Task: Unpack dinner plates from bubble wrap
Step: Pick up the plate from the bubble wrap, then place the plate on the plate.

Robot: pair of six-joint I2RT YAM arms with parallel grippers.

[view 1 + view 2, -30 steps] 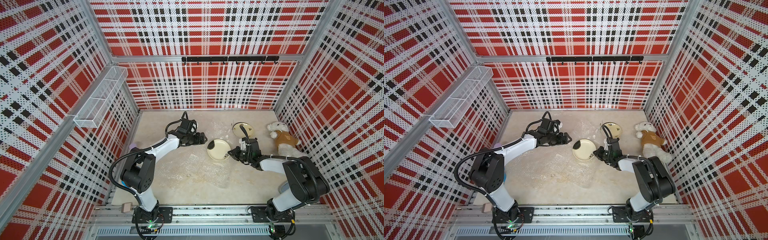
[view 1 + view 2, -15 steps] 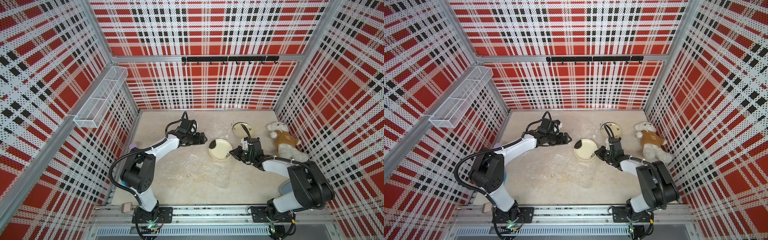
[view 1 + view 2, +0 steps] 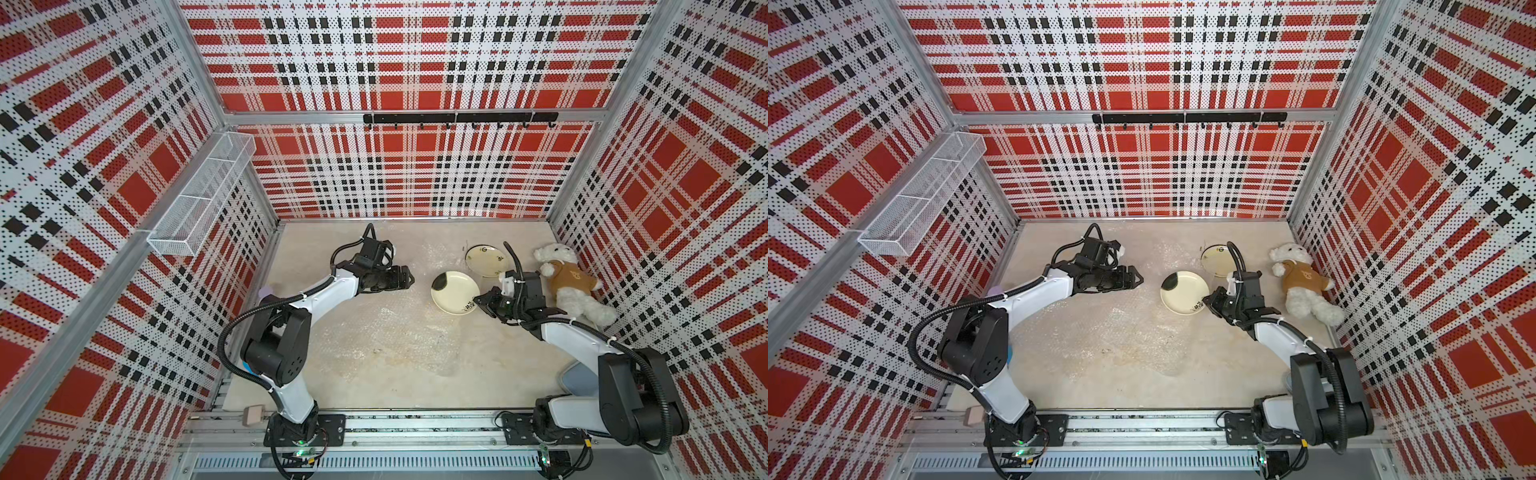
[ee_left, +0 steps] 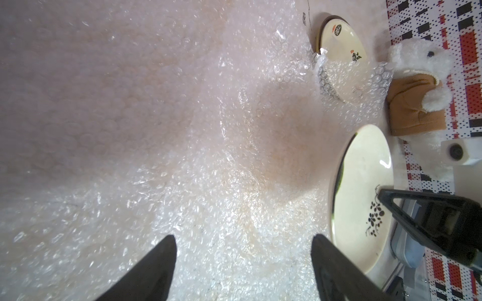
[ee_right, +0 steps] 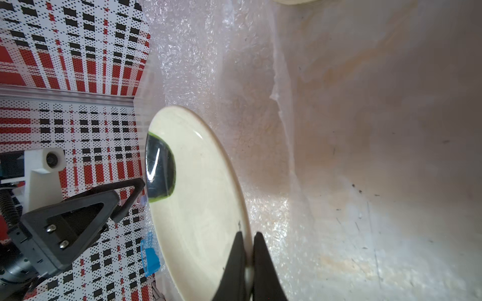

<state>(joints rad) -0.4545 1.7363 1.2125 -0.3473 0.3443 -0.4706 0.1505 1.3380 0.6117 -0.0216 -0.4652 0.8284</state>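
Observation:
My right gripper (image 5: 247, 233) is shut on the rim of a cream dinner plate (image 5: 198, 198) with a black patch and a small flower motif. The plate (image 3: 453, 293) is held tilted just above the bubble wrap (image 3: 374, 332) spread over the floor, and the gripper (image 3: 478, 300) grips its right edge. To the plate's left my left gripper (image 3: 409, 279) hovers open over the bubble wrap (image 4: 208, 182), with nothing between its fingers (image 4: 242, 235). A second dinner plate (image 3: 486, 259) lies at the back, partly under a piece of bubble wrap (image 4: 349, 78).
A white teddy bear (image 3: 569, 282) in a brown top lies against the right wall, close behind my right wrist. A wire basket (image 3: 203, 199) hangs on the left wall and a hook rail (image 3: 457, 118) on the back wall. A lilac object (image 3: 266, 293) peeks out behind my left arm.
My right gripper has carried the plate a little to the right and toward the back. The left arm has not moved.

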